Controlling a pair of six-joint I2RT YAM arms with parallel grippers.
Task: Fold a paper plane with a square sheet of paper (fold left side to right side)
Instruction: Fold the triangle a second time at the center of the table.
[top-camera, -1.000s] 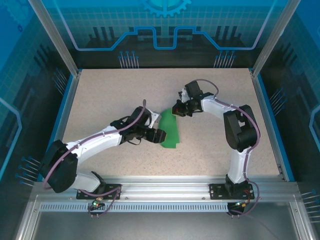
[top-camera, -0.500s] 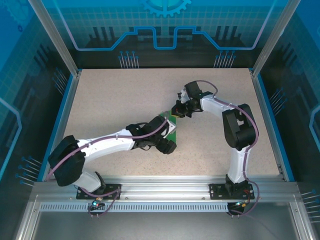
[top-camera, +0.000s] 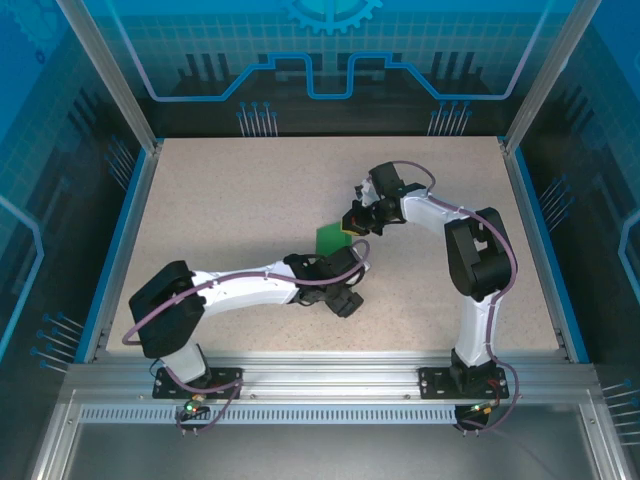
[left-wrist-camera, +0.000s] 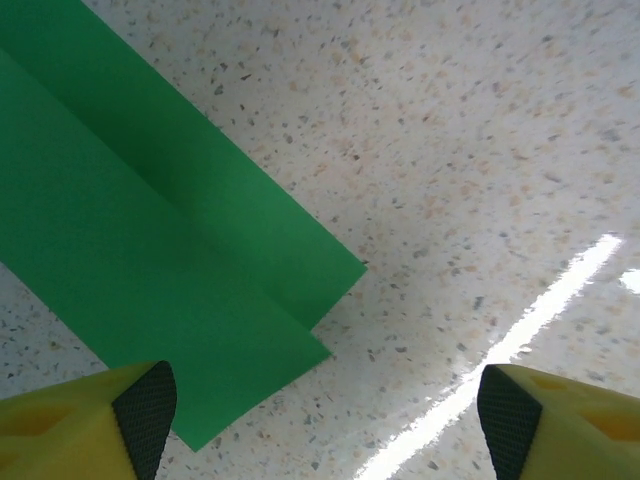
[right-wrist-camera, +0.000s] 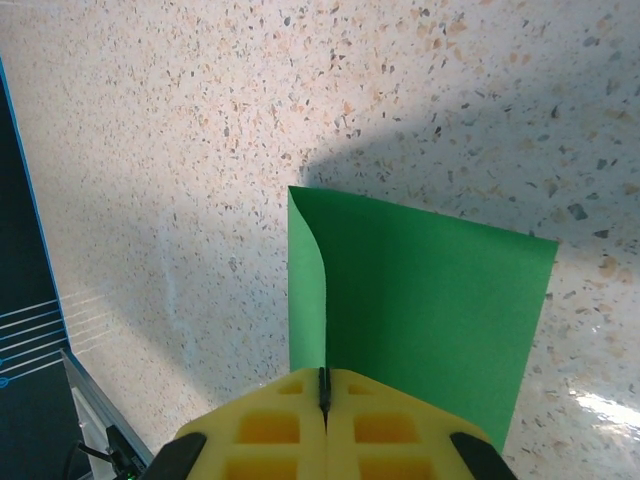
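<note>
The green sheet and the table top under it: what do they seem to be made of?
The green sheet looks like thin paper, matte and plain: it holds sharp straight creases, and one edge curls softly in the right wrist view. The table top is probably a stone-look laminate or composite, beige with dark flecks, fairly glossy: it mirrors a bright streak of light.

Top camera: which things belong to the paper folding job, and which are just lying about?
Job: green paper sheet; right gripper, shut on its edge; left gripper, open over its corner.
Just there: speckled table; blue enclosure walls.
</note>
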